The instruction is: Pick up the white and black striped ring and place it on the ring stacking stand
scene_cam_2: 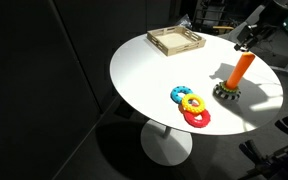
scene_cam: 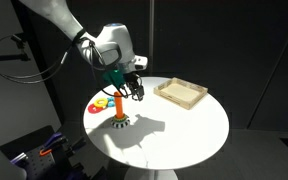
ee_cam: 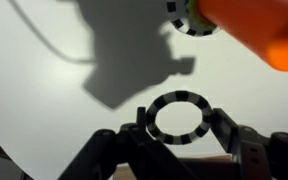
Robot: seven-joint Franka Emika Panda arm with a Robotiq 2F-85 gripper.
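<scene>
I've got stand [scene_cam_2: 241, 72] on tabletop [scene_cam_2: 144, 75] w/ ring pile [scene_cam_2: 190, 105] near it, tray [scene_cam_2: 176, 40] well apart; hand [scene_cam: 132, 90] w/ ring [ee_cam: 178, 115] btwn fingers, up by stand's top.

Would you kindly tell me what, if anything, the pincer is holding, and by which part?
The pincer holds the white and black striped ring by opposite sides of its outer rim, seen in the wrist view.

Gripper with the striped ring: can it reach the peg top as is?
Probably yes. The gripper holds the ring close by the peg, whose shaft looks bare; nothing stands between them.
</scene>
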